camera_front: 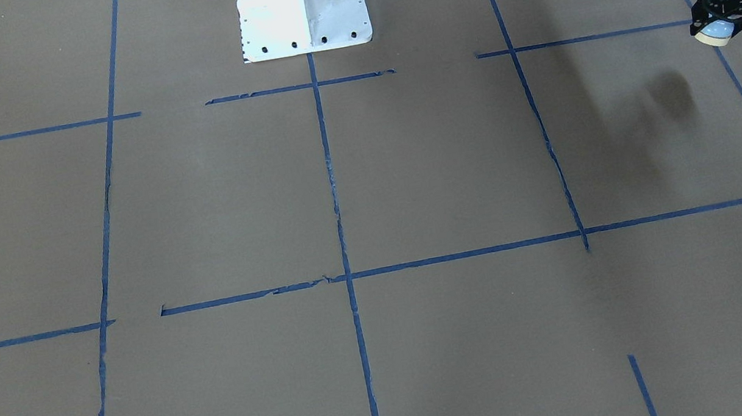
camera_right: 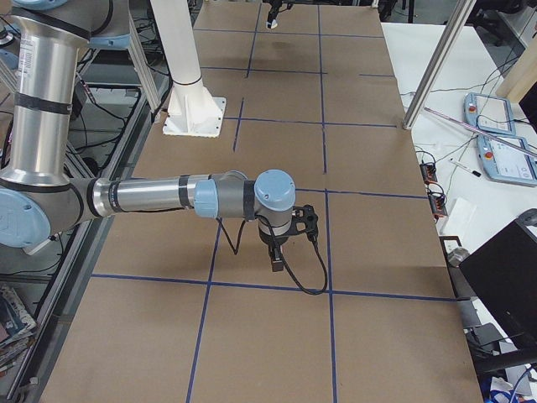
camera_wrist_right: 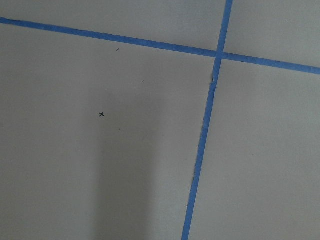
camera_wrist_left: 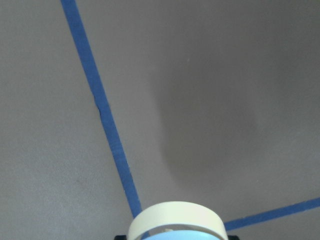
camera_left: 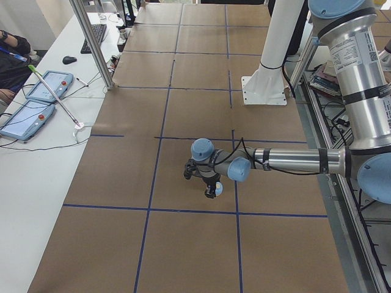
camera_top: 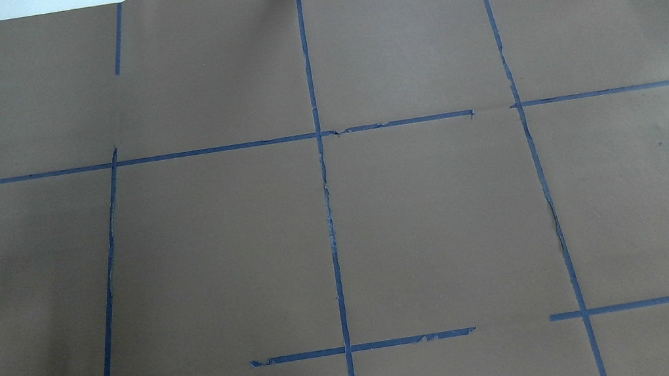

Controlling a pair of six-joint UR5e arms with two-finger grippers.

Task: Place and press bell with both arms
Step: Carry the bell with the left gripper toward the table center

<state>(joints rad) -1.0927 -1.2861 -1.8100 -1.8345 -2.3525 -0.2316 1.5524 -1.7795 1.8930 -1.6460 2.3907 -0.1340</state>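
Aloft, left tool (camera_front: 712, 22) grips bell (camera_front: 713, 33) above table (camera_front: 411, 179); right tool (camera_right: 275, 259): cannot tell whether open or closed.

You are looking at the right arm (camera_right: 159, 195) reaching in from the left edge, its silver tube lying level and the right gripper (camera_right: 276, 262) pointing down well above the table (camera_right: 377, 235) and its blue tape lines (camera_right: 252, 285). From here you cannot tell whether its jaws are parted. A black cable (camera_right: 312, 281) is looping down beside it, the white pedestal (camera_right: 195, 105) is standing farther back, and the left gripper (camera_right: 273, 13) is hanging small at the top edge.
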